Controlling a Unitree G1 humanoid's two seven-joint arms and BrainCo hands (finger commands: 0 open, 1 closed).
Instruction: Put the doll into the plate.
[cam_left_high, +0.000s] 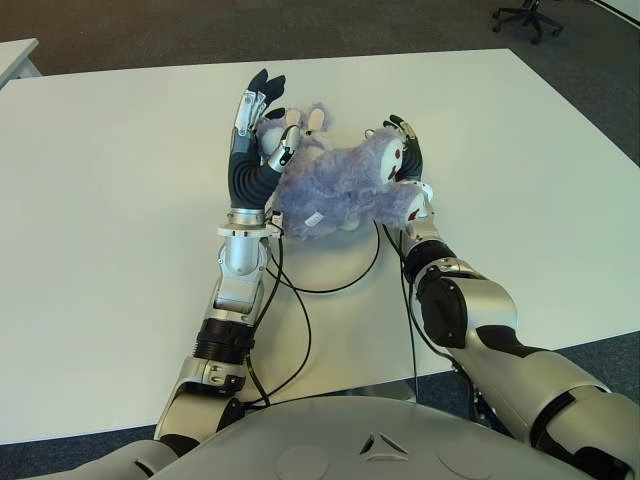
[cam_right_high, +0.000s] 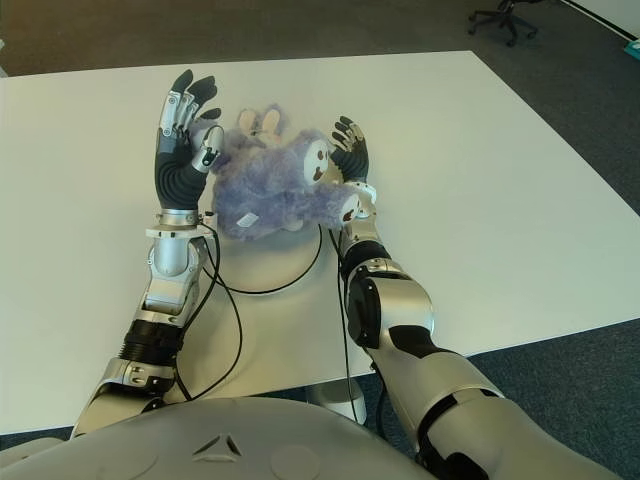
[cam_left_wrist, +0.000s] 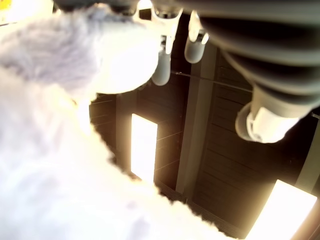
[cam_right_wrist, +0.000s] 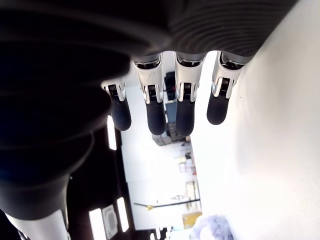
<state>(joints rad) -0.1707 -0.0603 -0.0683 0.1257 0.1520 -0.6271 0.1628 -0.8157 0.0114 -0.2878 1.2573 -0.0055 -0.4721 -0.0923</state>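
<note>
Doll, fluffy purple plush (cam_left_high: 345, 190), sits on the white table (cam_left_high: 120, 200) between both hands, no plate visible.
Left hand (cam_left_high: 255, 140) and right hand (cam_left_high: 405, 160) keep fingers straight, not wrapped, so it could easily slip out when lifted.

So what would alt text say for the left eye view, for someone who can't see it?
A fluffy purple doll is between the robot's two raised hands, left hand and right hand, above a white table. Black cables trail beneath; no plate is visible.

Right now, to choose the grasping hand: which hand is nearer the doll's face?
Left. The right hand sits beside the doll's feet; the left hand is at its head.
</note>
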